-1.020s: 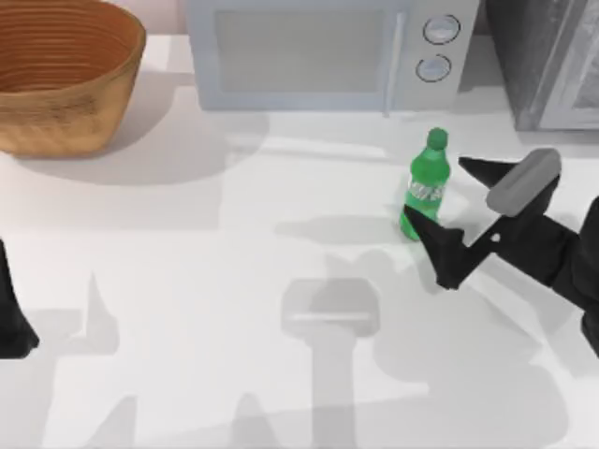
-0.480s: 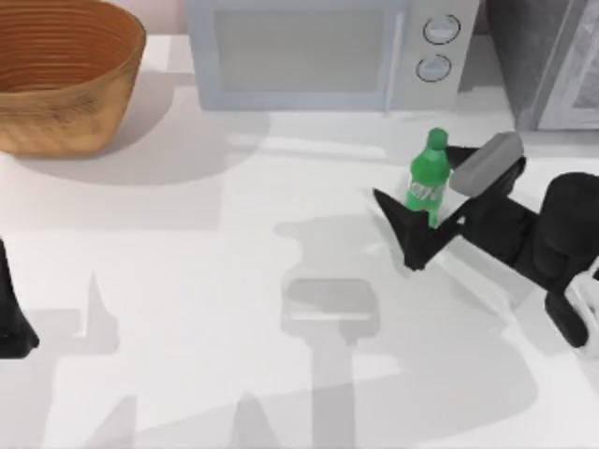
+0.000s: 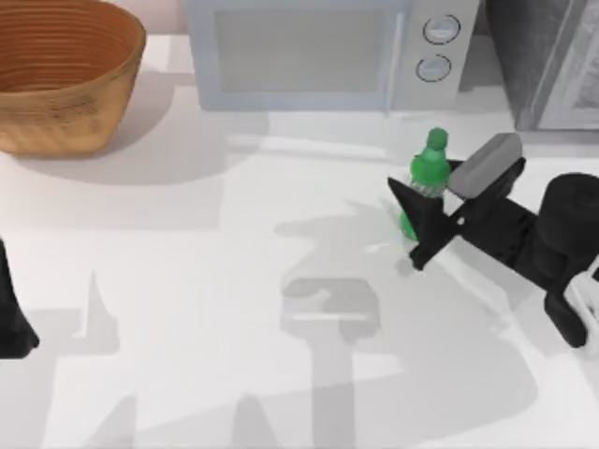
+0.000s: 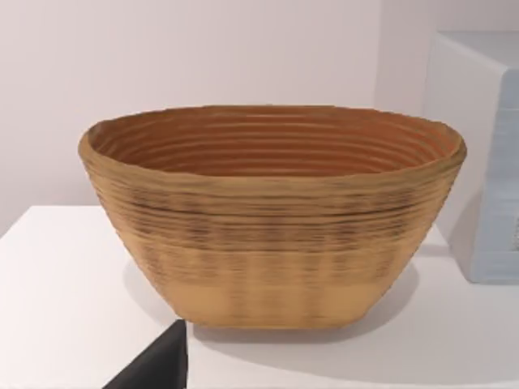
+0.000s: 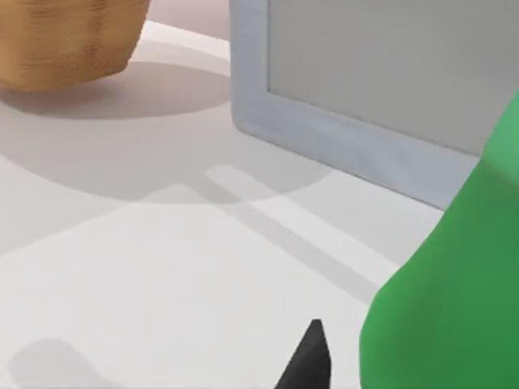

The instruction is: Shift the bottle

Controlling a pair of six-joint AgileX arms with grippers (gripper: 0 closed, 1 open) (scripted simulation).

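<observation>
The small green bottle (image 3: 431,165) stands upright on the white table (image 3: 206,281), just in front of the microwave's right end. My right gripper (image 3: 421,180) reaches in from the right and is shut on the bottle: one black finger crosses its lower body on the near side, the other sits behind it. In the right wrist view the bottle (image 5: 454,300) looms large with a black fingertip (image 5: 312,356) close beside it. My left arm (image 3: 11,313) stays parked at the table's left edge.
A woven brown basket (image 3: 65,75) sits at the back left, seen close in the left wrist view (image 4: 276,211). A pale grey microwave (image 3: 318,51) lines the back centre. A darker grey appliance (image 3: 552,56) stands at the back right.
The right gripper slid in from the right until its fingers flanked the bottle. Its near finger then closed in against the bottle's lower body. The left arm has not moved.
</observation>
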